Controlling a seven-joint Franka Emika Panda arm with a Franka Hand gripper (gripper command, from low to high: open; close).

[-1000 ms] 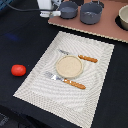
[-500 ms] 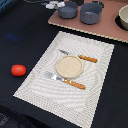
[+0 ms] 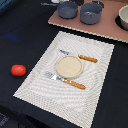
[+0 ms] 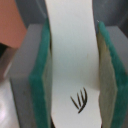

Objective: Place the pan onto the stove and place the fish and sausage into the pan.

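Note:
In the wrist view my gripper (image 4: 72,70) is shut on the fish (image 4: 70,45), a flat white piece with a small black mark. It sits clamped between the green pads (image 4: 42,75). The gripper does not show in the exterior view. The blue-grey pan (image 3: 67,9) sits on the pinkish-brown stove (image 3: 107,27) at the back. The red tomato (image 3: 18,70) lies on the dark table at the exterior view's left, beside the placemat.
A taller grey pot (image 3: 91,13) stands on the stove next to the pan. A cream round thing (image 3: 123,18) sits at the stove's right edge. The striped beige placemat (image 3: 42,80) holds a round plate (image 3: 68,66) and two pieces of orange-handled cutlery (image 3: 75,84).

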